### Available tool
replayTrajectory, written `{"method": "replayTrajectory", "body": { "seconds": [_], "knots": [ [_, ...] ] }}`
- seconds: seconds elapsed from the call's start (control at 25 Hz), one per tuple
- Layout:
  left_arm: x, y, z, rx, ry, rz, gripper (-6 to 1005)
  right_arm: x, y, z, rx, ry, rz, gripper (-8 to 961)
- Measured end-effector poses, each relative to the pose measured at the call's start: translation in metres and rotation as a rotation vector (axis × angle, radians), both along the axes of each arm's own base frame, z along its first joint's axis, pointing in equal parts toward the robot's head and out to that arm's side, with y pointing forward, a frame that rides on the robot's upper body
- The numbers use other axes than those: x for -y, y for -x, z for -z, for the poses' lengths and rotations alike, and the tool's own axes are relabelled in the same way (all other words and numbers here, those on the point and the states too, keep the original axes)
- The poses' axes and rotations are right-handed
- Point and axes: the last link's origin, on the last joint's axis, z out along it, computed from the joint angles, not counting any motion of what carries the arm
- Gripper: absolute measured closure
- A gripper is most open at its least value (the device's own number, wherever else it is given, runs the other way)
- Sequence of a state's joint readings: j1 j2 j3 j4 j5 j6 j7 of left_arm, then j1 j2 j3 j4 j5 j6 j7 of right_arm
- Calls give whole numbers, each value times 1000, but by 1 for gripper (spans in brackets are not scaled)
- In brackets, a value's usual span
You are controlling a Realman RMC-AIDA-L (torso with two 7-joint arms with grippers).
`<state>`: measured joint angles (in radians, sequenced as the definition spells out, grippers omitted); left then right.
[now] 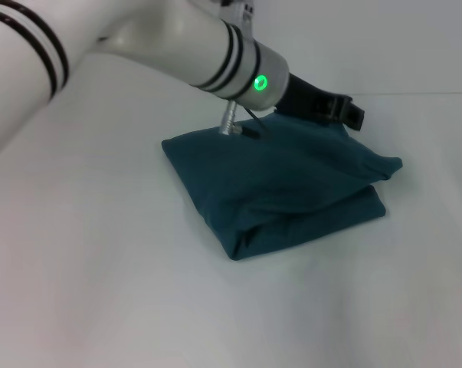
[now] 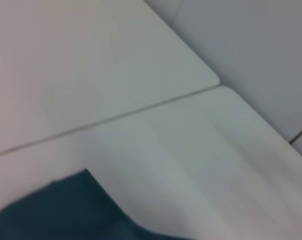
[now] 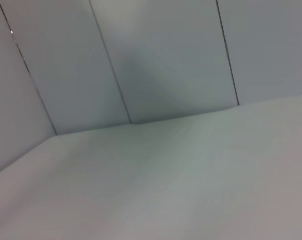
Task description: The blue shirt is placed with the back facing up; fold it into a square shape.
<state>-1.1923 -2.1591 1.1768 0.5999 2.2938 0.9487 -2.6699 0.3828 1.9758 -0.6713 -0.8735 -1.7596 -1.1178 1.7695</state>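
Matt, soft cotton-like blue shirt — smooth, seemingly matt white table.

one blue shirt, one hand, one table.

White table: plain, matte surface filling most of the head view; in the left wrist view a thin seam runs across the top, with a rounded corner beside it. Grey panelled wall: stands behind the far table edge, divided by thin dark vertical joints.
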Motion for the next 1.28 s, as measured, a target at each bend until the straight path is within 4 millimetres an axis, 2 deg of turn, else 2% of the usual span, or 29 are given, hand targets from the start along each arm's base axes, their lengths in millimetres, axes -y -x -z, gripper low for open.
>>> {"method": "replayTrajectory", "body": {
  "seconds": [0.12, 0.28, 0.48, 0.64, 0.8, 0.88, 1.08, 1.2, 1.28],
  "knots": [
    [-5, 7, -19, 23, -27, -1, 622, 0, 2, 2, 20, 24, -11, 934],
    [-7, 44, -54, 63, -59, -49, 436, -1, 16, 4, 53, 60, -75, 924],
    [7, 104, -77, 109, -98, -59, 260, -7, 48, 9, 96, 142, -172, 913],
    [27, 137, -88, 123, -114, 38, 62, -17, 84, 5, 177, 259, -176, 904],
    [45, 168, -96, 130, -137, 89, 62, -36, 118, 14, 303, 403, -95, 895],
    [52, 178, -98, 140, -142, 98, 61, -46, 132, 24, 367, 471, -27, 890],
    [64, 189, -93, 138, -125, 126, 61, -62, 148, 56, 466, 555, 89, 711],
    [67, 189, -89, 132, -109, 140, 62, -66, 148, 72, 456, 564, 116, 464],
    [69, 189, -86, 128, -99, 153, 63, -68, 144, 81, 451, 567, 131, 420]
  ]
}}
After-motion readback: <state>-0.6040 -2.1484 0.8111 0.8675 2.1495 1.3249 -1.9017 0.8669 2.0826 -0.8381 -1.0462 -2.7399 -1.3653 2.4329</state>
